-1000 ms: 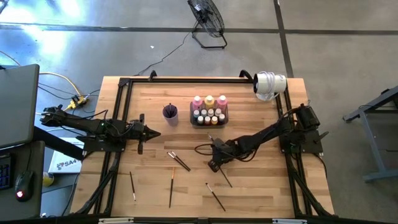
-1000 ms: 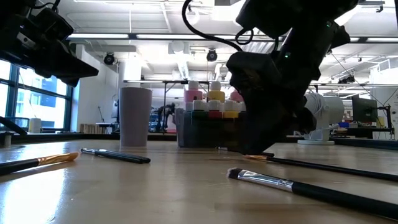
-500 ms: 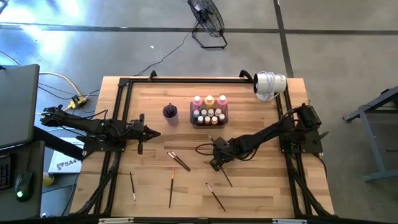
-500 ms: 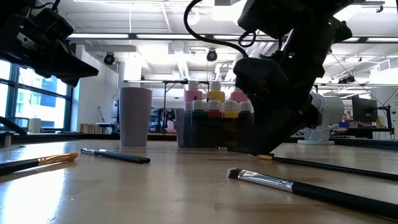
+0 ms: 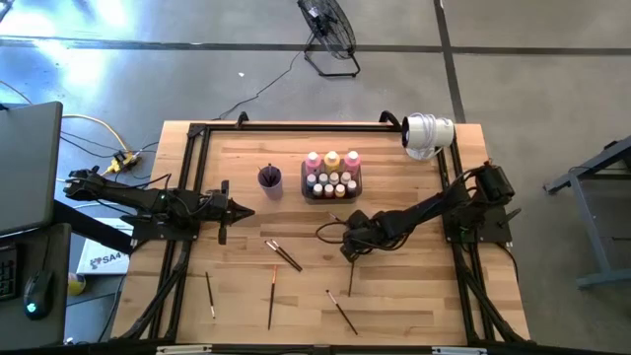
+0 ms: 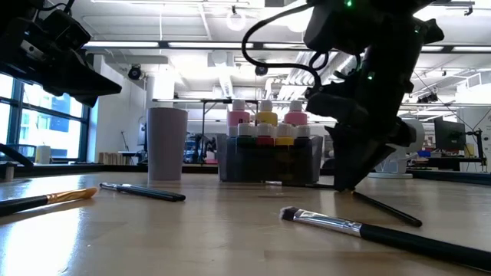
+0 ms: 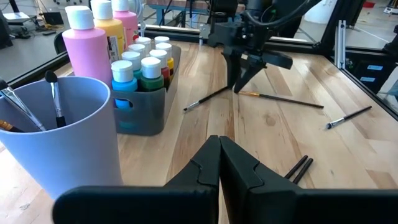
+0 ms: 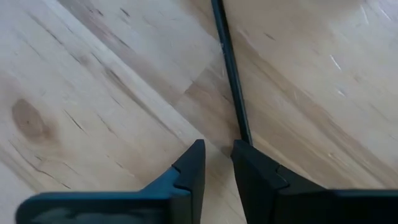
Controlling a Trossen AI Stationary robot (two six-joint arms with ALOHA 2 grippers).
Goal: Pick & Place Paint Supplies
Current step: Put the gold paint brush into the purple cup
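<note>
R gripper (image 5: 347,252) closing on a brush (image 5: 350,276). Tray (image 5: 332,194) just beyond it: pink/yellow bottles (image 5: 332,160) + small capped ones. Purple cup (image 5: 270,178) holds brushes. L gripper (image 5: 242,211) closed, idle.

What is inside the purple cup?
The purple cup holds paintbrushes, their tips sticking up above the rim. Its wall hides their lower ends and the cup's bottom.

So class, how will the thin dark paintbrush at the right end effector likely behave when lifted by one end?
The paintbrush looks straight and thin, so it is probably stiff and light. Held at one end by the right end effector, it may pivot or droop. Its slender handle on the smooth table might roll if released.
</note>
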